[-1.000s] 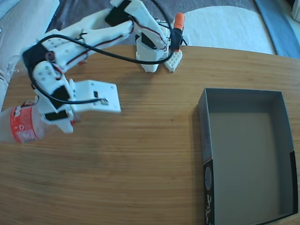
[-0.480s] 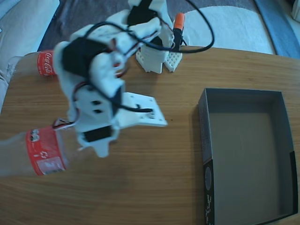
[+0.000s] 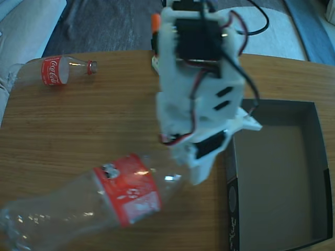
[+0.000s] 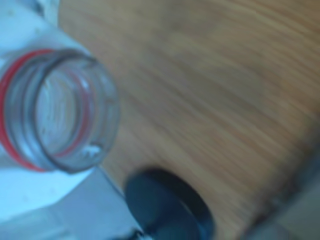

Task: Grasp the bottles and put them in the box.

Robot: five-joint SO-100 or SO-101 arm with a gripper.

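The box (image 3: pixel 277 178) by the table's (image 3: pixel 104 136) right edge lies open and unobstructed — one bottle (image 3: pixel 57 69) lies apart near the far left corner.

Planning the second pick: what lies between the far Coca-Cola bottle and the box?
In the fixed view, bare wooden tabletop and the raised arm lie between the far bottle and the box.

Held bottle (image 3: pixel 104 201) neck hidden behind arm (image 3: pixel 201 89); wrist view blurred.
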